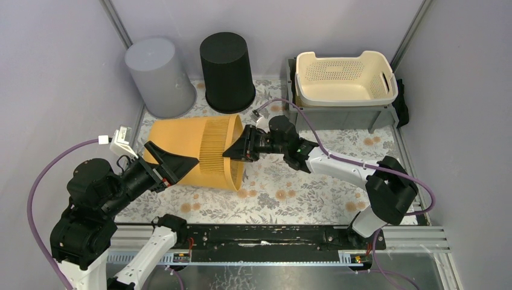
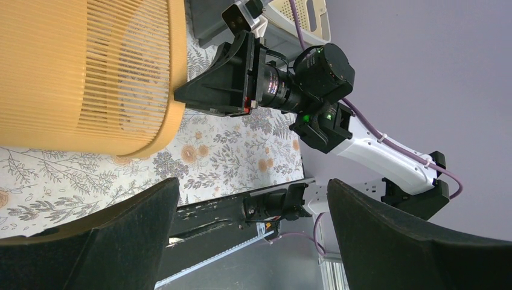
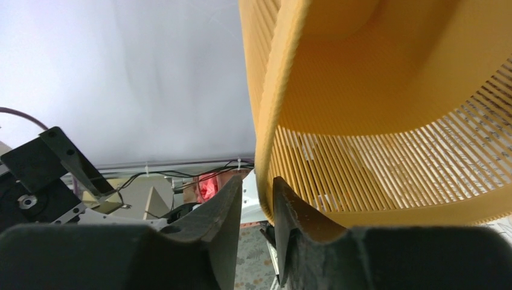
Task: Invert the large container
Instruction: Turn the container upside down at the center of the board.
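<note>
From above, the yellow basket (image 1: 199, 154) lies on its side on the table (image 1: 290, 193), with the right gripper (image 1: 240, 148) at its rim. Left wrist view — the left gripper (image 2: 252, 187) stands wide, holding nothing. Right wrist view — the jaws are narrow, slightly open around the rim.

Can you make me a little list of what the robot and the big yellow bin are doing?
Yellow bin: lying on its side on the flowery mat, opening facing right
Right end effector: partly open around the yellow bin's rim
Left end effector: open, by the bin's closed end, holding nothing
Behind: grey bin and black bin, both upside down
Flipped yet: no
</note>
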`<state>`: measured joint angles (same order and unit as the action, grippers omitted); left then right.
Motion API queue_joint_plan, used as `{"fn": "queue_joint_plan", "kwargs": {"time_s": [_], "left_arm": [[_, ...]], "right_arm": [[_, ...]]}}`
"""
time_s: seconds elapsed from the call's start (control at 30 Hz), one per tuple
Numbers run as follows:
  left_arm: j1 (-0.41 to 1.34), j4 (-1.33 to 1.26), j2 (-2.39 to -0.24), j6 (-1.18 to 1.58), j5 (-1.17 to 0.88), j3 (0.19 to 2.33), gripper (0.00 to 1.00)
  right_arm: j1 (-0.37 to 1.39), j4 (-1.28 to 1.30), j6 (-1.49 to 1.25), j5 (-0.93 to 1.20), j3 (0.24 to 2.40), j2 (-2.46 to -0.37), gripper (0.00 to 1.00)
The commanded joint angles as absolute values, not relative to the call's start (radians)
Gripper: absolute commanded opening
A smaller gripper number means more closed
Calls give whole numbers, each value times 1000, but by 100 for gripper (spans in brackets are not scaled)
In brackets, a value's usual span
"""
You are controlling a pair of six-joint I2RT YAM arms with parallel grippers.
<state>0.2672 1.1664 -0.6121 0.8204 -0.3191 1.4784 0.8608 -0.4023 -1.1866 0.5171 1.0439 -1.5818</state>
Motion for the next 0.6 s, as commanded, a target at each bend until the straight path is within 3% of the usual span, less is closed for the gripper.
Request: {"fn": "queue_joint_plan", "kwargs": {"time_s": [0.0, 0.17, 0.57], "left_arm": [[263, 1140, -603, 823, -349, 1473, 100], [263, 1140, -603, 821, -352, 1474, 100], [264, 1140, -604, 809, -350, 1472, 100]], "right_arm": [[854, -493, -1252, 575, 1059, -1579, 35], [853, -532, -1306, 595, 1097, -1631, 42], [851, -576, -1401, 601, 1178, -1763, 41]]}}
